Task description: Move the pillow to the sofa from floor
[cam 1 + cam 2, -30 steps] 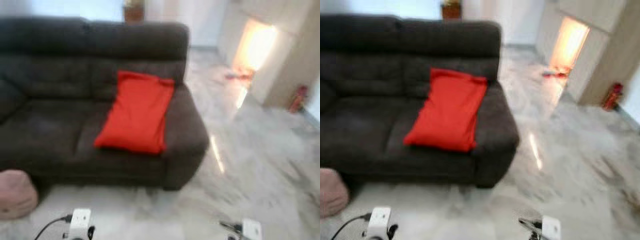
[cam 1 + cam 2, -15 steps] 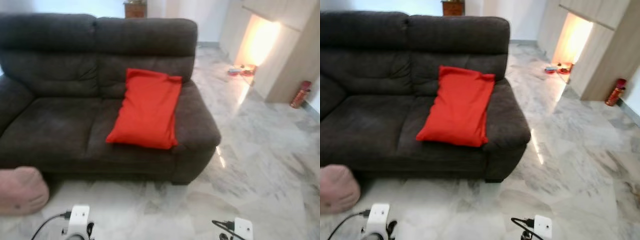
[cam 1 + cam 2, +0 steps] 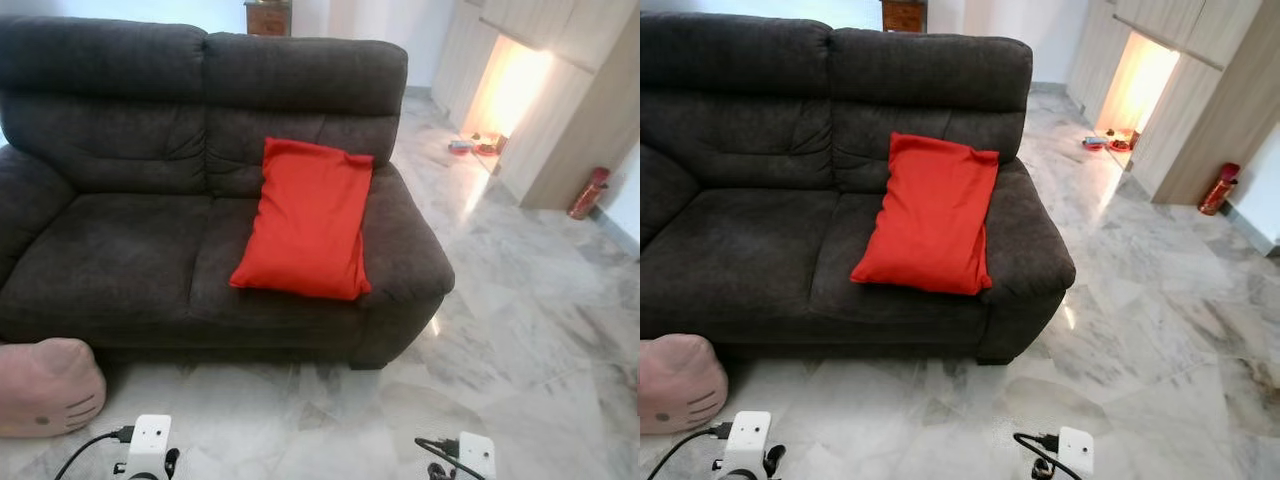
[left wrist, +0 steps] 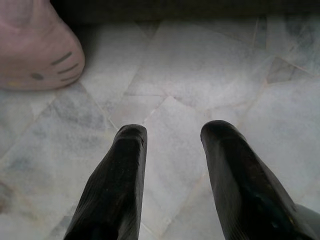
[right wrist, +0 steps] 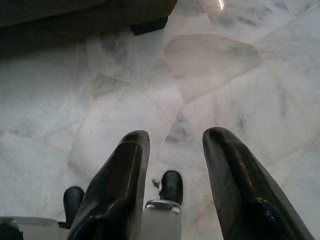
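A red pillow (image 3: 308,222) leans upright against the backrest on the right seat of the dark grey sofa (image 3: 110,250). A pink cat-face pillow (image 3: 45,386) lies on the marble floor by the sofa's front left, also seen as the pink pillow (image 4: 37,47) in the left wrist view. My left gripper (image 4: 172,137) hangs open over bare floor, well short of the pink pillow. My right gripper (image 5: 175,142) is open too, above the floor near the sofa's right front leg (image 5: 150,24). Both hold nothing.
Marble floor (image 3: 520,330) stretches to the right of the sofa. A red fire extinguisher (image 3: 586,192) stands by wooden cabinets at the far right. Small items (image 3: 470,145) lie on the floor in a lit doorway. A wooden cabinet (image 3: 268,17) stands behind the sofa.
The camera has swung left and steadied, so the sofa and red pillow sit further right and sharper, and more of the pink pillow shows. The things themselves have not moved.
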